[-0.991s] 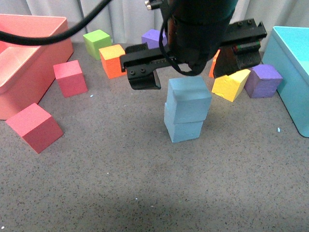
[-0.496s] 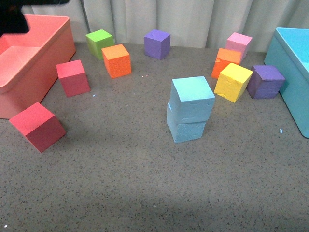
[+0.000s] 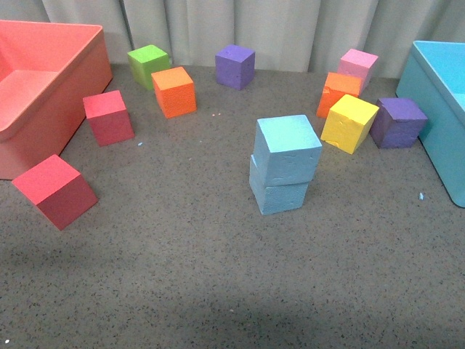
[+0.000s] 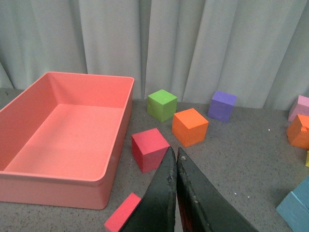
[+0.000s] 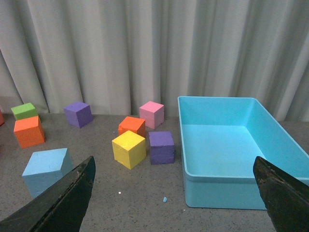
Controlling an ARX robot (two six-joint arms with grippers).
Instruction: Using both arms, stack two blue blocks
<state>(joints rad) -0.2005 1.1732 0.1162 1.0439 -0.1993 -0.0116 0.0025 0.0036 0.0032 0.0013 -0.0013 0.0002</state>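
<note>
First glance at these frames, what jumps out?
The two blue blocks, upper on lower, stand stacked mid-table in the front view, the top one slightly twisted and overhanging. A big salmon bin sits at far left and a turquoise bin at far right, with coloured cubes scattered between. Neither arm touches the stack: the left claw is shut, the right claw wide open.

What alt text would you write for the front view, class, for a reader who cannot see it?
Two blue blocks stand stacked mid-table, the upper block sitting slightly askew on the lower block, with no arm in view. Red, green, orange, purple, pink and yellow cubes lie scattered around, between a coral bin on the left and a turquoise bin on the right.
</note>
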